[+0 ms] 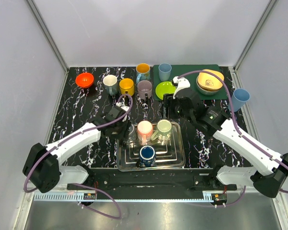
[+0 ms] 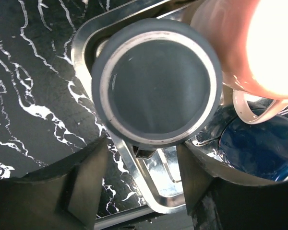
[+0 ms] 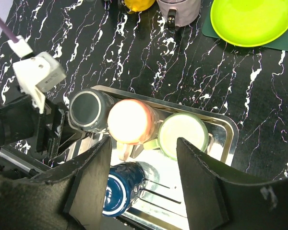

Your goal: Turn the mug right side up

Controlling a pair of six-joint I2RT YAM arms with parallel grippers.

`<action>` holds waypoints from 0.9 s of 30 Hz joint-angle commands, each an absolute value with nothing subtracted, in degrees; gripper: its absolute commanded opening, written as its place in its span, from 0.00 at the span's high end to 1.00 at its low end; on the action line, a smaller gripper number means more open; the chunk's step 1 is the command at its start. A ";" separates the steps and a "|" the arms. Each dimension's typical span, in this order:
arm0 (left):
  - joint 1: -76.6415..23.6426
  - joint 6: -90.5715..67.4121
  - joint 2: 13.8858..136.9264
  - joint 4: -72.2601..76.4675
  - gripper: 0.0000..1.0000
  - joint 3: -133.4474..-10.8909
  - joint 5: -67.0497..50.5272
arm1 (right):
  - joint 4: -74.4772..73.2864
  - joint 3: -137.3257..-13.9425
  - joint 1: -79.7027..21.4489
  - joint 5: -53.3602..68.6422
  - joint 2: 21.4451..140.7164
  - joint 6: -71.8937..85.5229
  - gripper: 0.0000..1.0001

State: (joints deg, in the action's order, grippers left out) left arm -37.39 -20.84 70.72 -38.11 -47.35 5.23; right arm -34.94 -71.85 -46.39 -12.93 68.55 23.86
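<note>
- The left gripper (image 2: 143,160) is spread, its two dark fingers (image 2: 81,187) wide apart and closed on nothing. It points at the grey mug (image 2: 156,81), which looks like the lead-in to a grasp.
- In the left wrist view the grey mug lies just past the fingertips at twelve o'clock. It shows a flat base with a pale ring and no hollow, so I judge it is upside down and the one to turn.
- Whether the fingertips touch its wall is hard to say from here. They seem just short of it.
- The mug stands in the ten-o'clock corner of the metal tray (image 2: 81,43), close to the rim. That leaves the open table (image 2: 29,96) side as the easiest way in, and it fits the gripper's steep angle from that side.
- A pink mug (image 2: 245,43) sits right against it at two o'clock, and a blue mug (image 2: 254,143) lies at four o'clock. With little room on that side, the fingers would have to close without nudging the pink one.
- The right gripper (image 3: 144,141) is also spread and empty. It hangs above the tray looking down on all four mugs, the green mug (image 3: 182,134) at its three o'clock, probably so that it stays out of the way.
</note>
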 commanded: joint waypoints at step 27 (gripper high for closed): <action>-37.00 -20.74 62.36 -41.30 1.00 -52.29 4.30 | -32.78 -71.63 -46.67 -11.00 65.66 23.29 0.38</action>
State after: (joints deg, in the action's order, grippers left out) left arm -37.21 -19.00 74.22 -38.89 -48.82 1.19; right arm -34.94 -71.16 -46.39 -12.58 67.94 23.64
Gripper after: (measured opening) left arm 0.110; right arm 0.626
